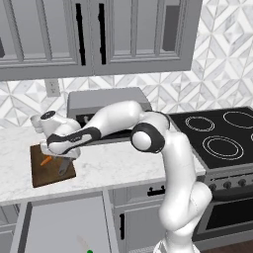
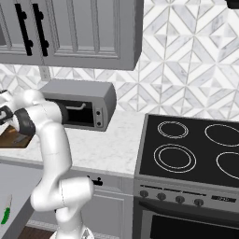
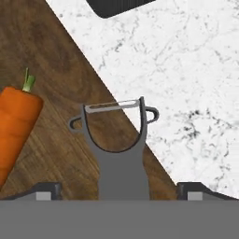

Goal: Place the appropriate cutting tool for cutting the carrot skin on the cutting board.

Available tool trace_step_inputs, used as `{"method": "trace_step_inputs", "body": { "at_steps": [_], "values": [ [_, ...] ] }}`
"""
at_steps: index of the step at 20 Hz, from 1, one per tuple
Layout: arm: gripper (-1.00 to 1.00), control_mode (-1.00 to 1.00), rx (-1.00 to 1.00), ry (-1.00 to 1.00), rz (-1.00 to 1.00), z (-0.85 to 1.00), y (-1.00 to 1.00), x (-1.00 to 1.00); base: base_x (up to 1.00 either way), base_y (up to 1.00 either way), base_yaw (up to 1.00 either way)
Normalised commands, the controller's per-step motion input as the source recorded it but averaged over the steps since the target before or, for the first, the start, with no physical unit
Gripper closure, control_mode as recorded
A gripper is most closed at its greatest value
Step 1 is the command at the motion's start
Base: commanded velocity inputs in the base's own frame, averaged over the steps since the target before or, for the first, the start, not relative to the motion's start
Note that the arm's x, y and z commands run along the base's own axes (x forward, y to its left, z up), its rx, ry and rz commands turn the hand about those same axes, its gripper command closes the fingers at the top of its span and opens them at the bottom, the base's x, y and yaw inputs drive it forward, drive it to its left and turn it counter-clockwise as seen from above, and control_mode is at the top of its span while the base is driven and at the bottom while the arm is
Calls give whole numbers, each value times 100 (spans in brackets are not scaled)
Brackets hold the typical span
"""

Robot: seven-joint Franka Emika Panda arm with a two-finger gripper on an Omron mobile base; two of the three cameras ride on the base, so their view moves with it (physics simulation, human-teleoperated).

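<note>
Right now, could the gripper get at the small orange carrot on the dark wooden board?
Probably yes: the gripper is open just above the board, the carrot beside it, nothing between.

The left base view looks forward and down from behind the arm, which rises at its lower right, across the marble tabletop [image 1: 113, 165] toward the patterned wall, with the cutting board [image 1: 39, 170] at left and the stove [image 1: 222, 136] at right. The right base view faces the same wall from the other side, arm at lower left, and shares the tabletop [image 2: 102, 144], stove [image 2: 191, 149] and toaster oven [image 2: 81, 109]. The hand view sits very close above the cutting board [image 3: 51, 93], looking down on the peeler [image 3: 122, 161], the carrot [image 3: 16, 123] and the board's edge.
</note>
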Motion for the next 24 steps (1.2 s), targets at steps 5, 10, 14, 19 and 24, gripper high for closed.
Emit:
{"method": "trace_step_inputs", "body": {
  "at_steps": [5,10,14,19,24],
  "values": [
    [-100,-100,1,-8,0,100,-17,-94,0,0,0],
    [-100,-100,0,0,8,51,-83,-100,0,0,0],
    [-100,-100,0,0,10,29,-100,-99,0,0,0],
    [-100,-100,0,0,18,19,-100,-100,0,0,0],
    [-100,-100,0,0,17,49,-100,-100,0,0,0]
  ]
}}
